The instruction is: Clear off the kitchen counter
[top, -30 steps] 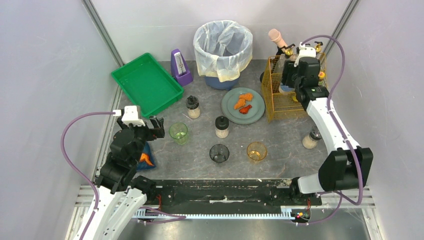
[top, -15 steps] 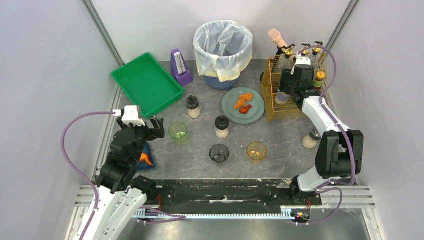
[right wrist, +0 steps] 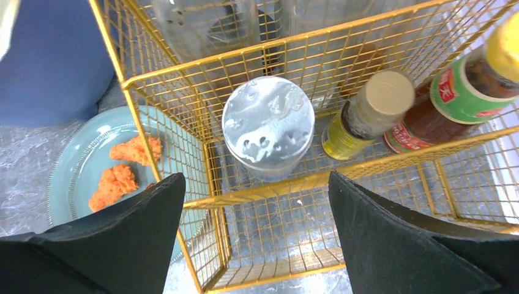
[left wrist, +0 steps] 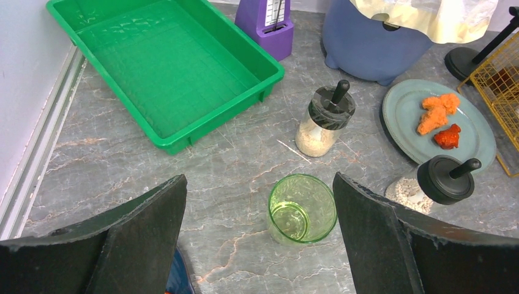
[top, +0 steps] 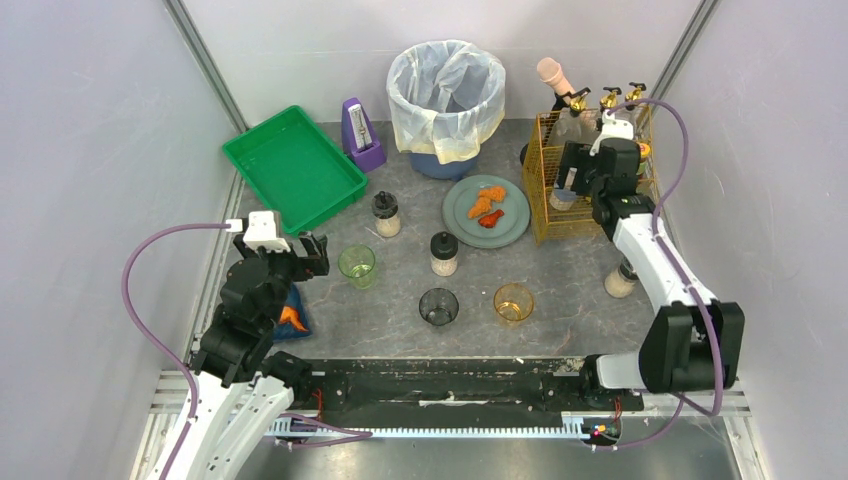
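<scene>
From above, the right end effector (top: 568, 178) hangs over the yellow wire basket (top: 548, 215) at the far right of the dark marbled surface (top: 570, 280), its arm slightly shifted since a second ago; the left end effector (top: 318, 252) has not moved. The left wrist view shows its jaws wide apart, empty, above a green cup (left wrist: 302, 208). The right wrist view shows jaws spread wide, gripping nothing, a silver-lidded jar (right wrist: 268, 122) standing in the basket between them.
</scene>
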Available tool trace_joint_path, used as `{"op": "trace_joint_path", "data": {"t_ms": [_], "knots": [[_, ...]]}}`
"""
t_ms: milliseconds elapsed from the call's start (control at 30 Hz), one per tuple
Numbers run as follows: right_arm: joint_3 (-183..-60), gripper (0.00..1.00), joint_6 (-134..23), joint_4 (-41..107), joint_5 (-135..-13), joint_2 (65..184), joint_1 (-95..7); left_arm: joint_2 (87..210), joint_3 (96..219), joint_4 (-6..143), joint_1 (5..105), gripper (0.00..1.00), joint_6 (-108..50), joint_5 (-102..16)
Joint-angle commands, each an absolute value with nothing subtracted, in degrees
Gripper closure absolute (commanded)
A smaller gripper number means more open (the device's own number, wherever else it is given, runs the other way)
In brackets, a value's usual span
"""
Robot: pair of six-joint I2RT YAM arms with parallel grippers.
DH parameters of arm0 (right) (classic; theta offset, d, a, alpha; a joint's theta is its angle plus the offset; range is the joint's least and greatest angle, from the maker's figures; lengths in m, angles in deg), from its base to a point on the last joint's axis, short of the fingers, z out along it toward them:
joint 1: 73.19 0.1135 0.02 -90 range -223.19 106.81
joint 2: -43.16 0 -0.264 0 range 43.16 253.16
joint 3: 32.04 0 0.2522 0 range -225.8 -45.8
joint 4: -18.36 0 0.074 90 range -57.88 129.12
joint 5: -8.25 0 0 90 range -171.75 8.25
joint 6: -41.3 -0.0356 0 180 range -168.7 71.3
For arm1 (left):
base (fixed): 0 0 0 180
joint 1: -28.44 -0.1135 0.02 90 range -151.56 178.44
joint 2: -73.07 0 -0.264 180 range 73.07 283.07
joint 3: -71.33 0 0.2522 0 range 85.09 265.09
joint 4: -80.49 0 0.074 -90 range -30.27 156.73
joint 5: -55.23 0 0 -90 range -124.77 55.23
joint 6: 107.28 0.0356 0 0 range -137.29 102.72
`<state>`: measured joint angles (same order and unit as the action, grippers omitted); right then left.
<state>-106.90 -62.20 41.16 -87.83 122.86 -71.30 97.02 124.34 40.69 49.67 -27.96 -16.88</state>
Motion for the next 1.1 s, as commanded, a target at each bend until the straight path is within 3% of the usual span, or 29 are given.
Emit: {"op": "trace_joint_path", "data": {"t_ms": [0,167,567,1067], "knots": [[-105.0,0.09,-62.0,40.6,-88.6,115.9,-69.1,96.7,124.8,42.8,49.3,0.06,-27.4,-17.2],[-103.2,0.02,-60.2,40.7,-88.9,110.7,-63.5,96.5,124.8,42.8,49.3,0.06,-27.5,-17.3],[-93.2,0.02,-58.7,33.9,-77.3,106.2,-48.7,97.3,124.8,42.8,49.2,0.06,-27.6,-17.5],[-94.7,0.02,-54.4,32.6,-80.3,119.5,-31.0,98.6,124.6,42.8,49.2,0.06,-27.6,-17.5]]}}
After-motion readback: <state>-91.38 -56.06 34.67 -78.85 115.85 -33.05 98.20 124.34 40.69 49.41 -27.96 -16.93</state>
